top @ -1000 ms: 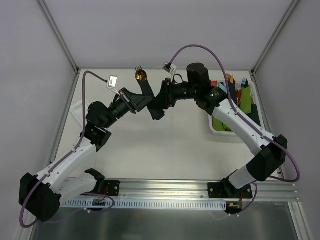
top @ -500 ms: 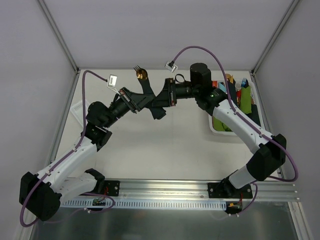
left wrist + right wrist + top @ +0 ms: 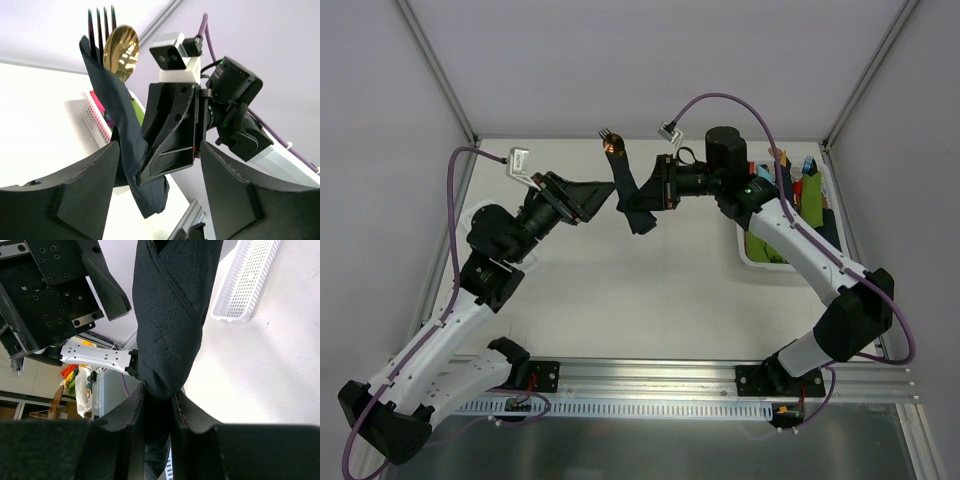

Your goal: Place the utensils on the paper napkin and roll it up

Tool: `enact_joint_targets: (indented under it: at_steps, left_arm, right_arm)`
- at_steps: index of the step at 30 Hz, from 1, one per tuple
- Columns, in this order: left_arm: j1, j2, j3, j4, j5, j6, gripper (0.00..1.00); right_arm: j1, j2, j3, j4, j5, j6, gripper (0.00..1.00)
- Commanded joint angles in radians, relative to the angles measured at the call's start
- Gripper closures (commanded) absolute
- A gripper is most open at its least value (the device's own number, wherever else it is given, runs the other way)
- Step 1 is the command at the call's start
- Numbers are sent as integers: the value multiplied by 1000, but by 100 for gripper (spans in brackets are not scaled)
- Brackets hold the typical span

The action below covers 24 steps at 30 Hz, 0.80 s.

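Pointing upward, seemingly tilted: rolled paper napkin (image 3: 122, 120)

Our left arm (image 3: 440, 335) rises from its base at seven o'clock toward eleven, elbow bent, and the left gripper (image 3: 592, 194) points to three o'clock, jaws spread wide and touching nothing. Our right arm (image 3: 800, 250) arches from five o'clock up to one, wrist turned toward nine, so the right gripper (image 3: 648, 197) faces the left one, just beside it. Its fingers (image 3: 115, 432) are pinched tight on the rolled paper napkin (image 3: 170, 315).
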Motion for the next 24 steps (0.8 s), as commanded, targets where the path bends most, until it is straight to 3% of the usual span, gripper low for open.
enact_joint_targets:
  at_steps: [1,7,17,21,24]
  left_arm:
    - [-2,-29,32,-81,-71,53,33]
    - [18,1,6,-61,2,22,27]
    - [25,110,12,172,217,-74,17]
    - [25,141,8,227,252,-113,16]
    - [25,156,5,261,265,-136,21]
  right_arm:
    - [-4,-67,17,32,3,-28,100]
    - [1,-89,11,50,-56,-7,100]
    - [33,-98,-3,98,-128,-8,100]
    - [52,-103,-5,104,-138,-10,100]
    - [52,-103,-5,101,-135,-14,100]
